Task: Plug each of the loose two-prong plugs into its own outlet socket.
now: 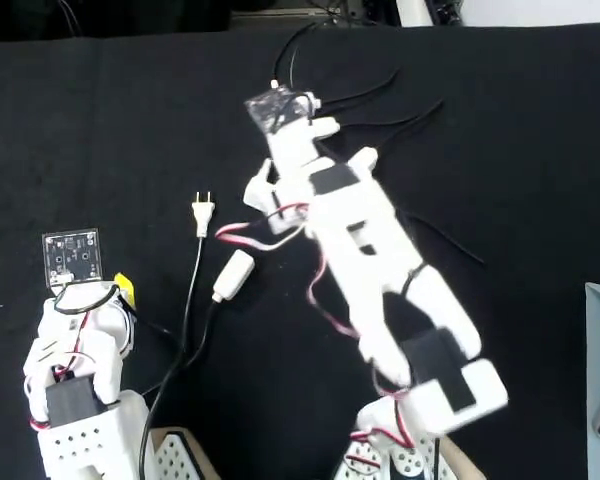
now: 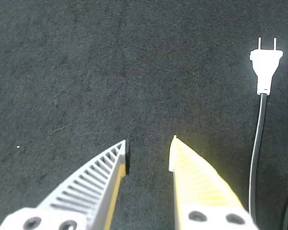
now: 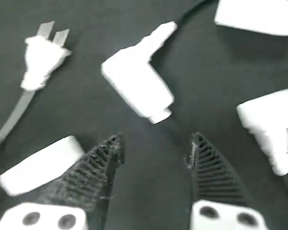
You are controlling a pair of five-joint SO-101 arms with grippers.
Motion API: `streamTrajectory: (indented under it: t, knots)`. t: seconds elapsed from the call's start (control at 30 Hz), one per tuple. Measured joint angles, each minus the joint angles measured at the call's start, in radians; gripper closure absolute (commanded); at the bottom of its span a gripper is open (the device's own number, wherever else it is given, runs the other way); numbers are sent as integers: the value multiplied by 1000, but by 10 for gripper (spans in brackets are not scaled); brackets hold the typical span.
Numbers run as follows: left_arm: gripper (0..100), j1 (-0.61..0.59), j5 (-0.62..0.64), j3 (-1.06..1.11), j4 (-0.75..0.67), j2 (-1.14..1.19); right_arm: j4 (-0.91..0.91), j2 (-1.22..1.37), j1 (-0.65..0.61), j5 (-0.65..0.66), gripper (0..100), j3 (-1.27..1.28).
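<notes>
A white two-prong plug (image 2: 265, 64) on a black cable lies flat on the black cloth, prongs pointing away from me; the same plug (image 1: 202, 213) sits left of centre in the high view. My left gripper (image 2: 149, 143) stands open over bare cloth, well short of the plug and to its side. My right gripper (image 3: 156, 139) is open just short of a white angled socket piece (image 3: 137, 84). The same two-prong plug (image 3: 41, 57) lies beside that piece. Nothing is between either pair of fingers.
More white connector pieces (image 3: 257, 17), (image 3: 271, 127), (image 3: 41, 165) ring the right gripper. A white inline piece (image 1: 233, 275) with a cable lies mid-table. Black cables fan out behind the right arm (image 1: 360, 230). The left arm (image 1: 80, 340) stays near the front left.
</notes>
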Motion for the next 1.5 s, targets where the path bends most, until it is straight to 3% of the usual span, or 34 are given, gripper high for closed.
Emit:
streamTrajectory:
  t: [0.17, 0.33, 0.57, 0.87, 1.2, 1.5]
  knots:
    - [847, -14, 0, 0, 0, 0, 68, -43, -140, -103, 789, 0]
    - [847, -68, 0, 0, 0, 0, 68, -11, -215, -121, 790, 0]
    - [847, -74, 0, 0, 0, 0, 60, 140, -219, -123, 790, 0]
    - [847, -74, 0, 0, 0, 0, -78, 376, -221, -126, 790, -129]
    - [847, -74, 0, 0, 0, 0, 38, 391, -287, -124, 790, -242]
    - [847, -74, 0, 0, 0, 0, -60, 391, -293, -147, 790, -276]
